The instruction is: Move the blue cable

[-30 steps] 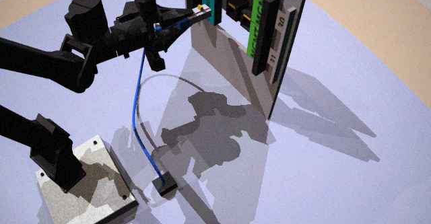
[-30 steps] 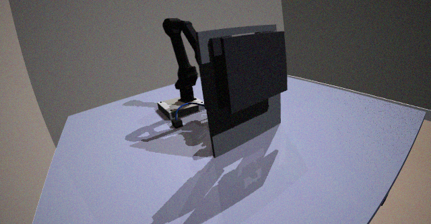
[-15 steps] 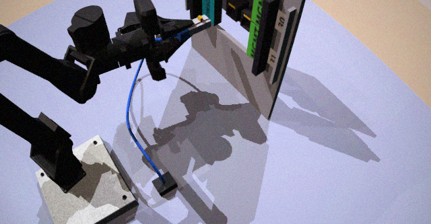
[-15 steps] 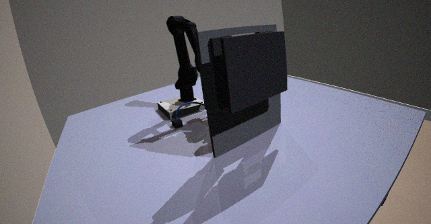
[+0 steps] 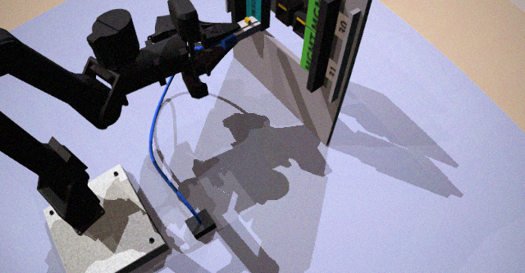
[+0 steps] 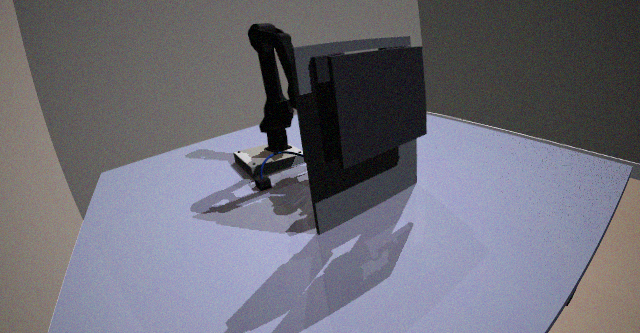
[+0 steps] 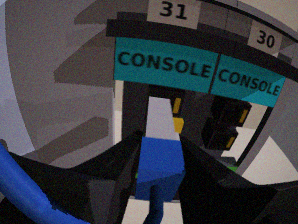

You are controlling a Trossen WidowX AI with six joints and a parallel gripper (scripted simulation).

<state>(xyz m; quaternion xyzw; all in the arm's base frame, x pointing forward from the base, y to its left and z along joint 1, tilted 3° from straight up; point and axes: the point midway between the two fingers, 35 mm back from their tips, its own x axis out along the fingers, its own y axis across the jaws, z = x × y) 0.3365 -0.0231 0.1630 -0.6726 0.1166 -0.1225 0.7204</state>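
Observation:
My gripper (image 5: 230,38) (image 7: 158,139) is shut on the blue plug (image 7: 159,167), with the blue cable (image 5: 152,134) (image 7: 22,185) trailing from it. The plug's pale nose (image 5: 247,24) (image 7: 160,117) points at the panel. In the wrist view it lies under the CONSOLE label (image 7: 164,65) of the lower server, marked 31, over a dark port with a yellow mark (image 7: 176,105). The nose still shows outside the port; whether its tip is inside is hidden. The upper server's CONSOLE label (image 7: 249,82) is to the right, above a dark port (image 7: 231,111). The exterior view hides the gripper.
The upright panel (image 5: 283,76) (image 6: 365,198) carries both servers. Green MGMT labels (image 5: 313,27) and more black ports (image 5: 288,8) sit beside the CONSOLE side. The cable runs down to a black block (image 5: 201,225) (image 6: 263,183) near the robot's pale base plate (image 5: 74,248) (image 6: 245,160).

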